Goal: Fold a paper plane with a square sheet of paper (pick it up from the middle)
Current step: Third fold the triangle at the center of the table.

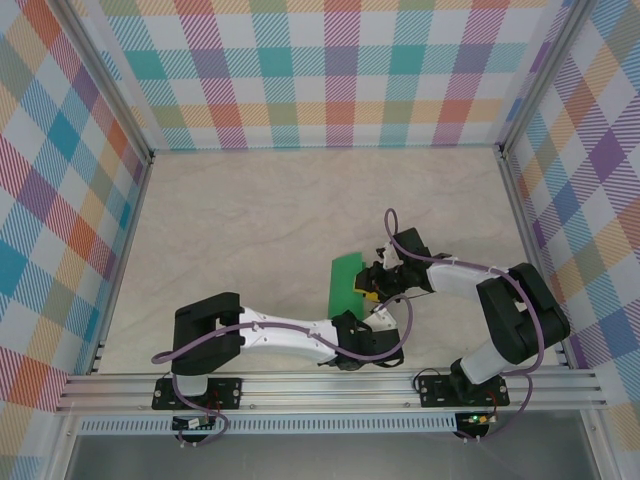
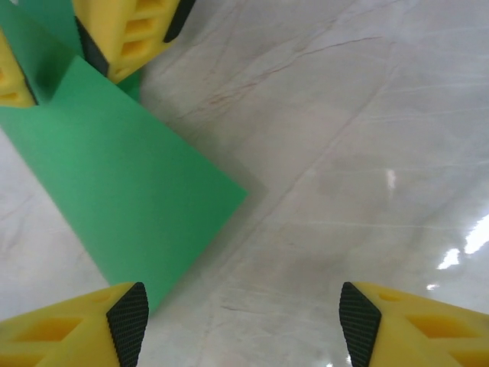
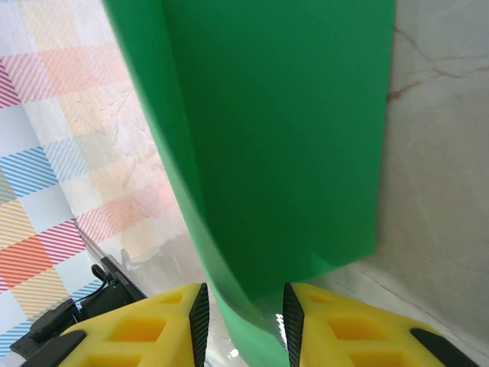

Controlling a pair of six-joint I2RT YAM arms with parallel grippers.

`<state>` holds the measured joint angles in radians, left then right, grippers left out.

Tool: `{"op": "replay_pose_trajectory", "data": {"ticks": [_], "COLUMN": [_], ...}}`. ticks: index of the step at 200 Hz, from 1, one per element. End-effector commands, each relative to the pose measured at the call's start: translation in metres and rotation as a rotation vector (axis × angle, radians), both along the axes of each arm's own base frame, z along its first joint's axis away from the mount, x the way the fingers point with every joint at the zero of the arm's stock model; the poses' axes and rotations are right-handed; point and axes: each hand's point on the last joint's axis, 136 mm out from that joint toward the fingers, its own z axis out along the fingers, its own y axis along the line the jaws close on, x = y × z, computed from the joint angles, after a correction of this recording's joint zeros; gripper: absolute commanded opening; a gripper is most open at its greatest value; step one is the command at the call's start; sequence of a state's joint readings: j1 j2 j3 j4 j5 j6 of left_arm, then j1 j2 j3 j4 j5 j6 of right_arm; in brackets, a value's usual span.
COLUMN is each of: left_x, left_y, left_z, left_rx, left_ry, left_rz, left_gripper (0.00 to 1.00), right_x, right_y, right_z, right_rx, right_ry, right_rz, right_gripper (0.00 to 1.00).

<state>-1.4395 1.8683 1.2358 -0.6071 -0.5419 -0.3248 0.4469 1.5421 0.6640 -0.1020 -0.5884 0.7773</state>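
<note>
The square sheet of paper is bright green and folded over on itself, one end resting on the table near the middle front. My right gripper is part open around the paper's near fold, which curves up between its pads. In the left wrist view the paper slopes down to the table from the right gripper's yellow fingers at top left. My left gripper stands open just off the paper's lower corner, with bare table between its pads. From above, the left gripper sits just in front of the right gripper.
The pale marble-look table is walled in by checked panels at the back and both sides. A metal rail carrying both arm bases runs along the near edge.
</note>
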Motion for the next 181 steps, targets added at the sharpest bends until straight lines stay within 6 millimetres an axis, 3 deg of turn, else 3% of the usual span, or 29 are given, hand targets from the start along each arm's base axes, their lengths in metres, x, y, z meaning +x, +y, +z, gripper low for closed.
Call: {"op": "replay_pose_trajectory", "data": {"ticks": [1, 134, 163, 181], "left_x": [0.011, 0.019, 0.021, 0.021], "left_y": [0.005, 0.001, 0.001, 0.001], "left_z": [0.006, 0.000, 0.005, 0.009], "left_rx": [0.068, 0.119, 0.103, 0.082], "left_ry": [-0.087, -0.147, -0.160, -0.161], "left_rz": [-0.004, -0.030, -0.025, -0.020], "left_gripper": [0.70, 0.66, 0.59, 0.48], "right_x": [0.005, 0.006, 0.005, 0.005], "right_y": [0.005, 0.007, 0.006, 0.005], "right_z": [0.009, 0.015, 0.011, 0.009], "right_rx": [0.024, 0.043, 0.031, 0.020], "right_ry": [-0.016, -0.016, -0.009, -0.006], "right_rz": [0.021, 0.022, 0.019, 0.017], "right_gripper": [0.34, 0.28, 0.29, 0.29]}}
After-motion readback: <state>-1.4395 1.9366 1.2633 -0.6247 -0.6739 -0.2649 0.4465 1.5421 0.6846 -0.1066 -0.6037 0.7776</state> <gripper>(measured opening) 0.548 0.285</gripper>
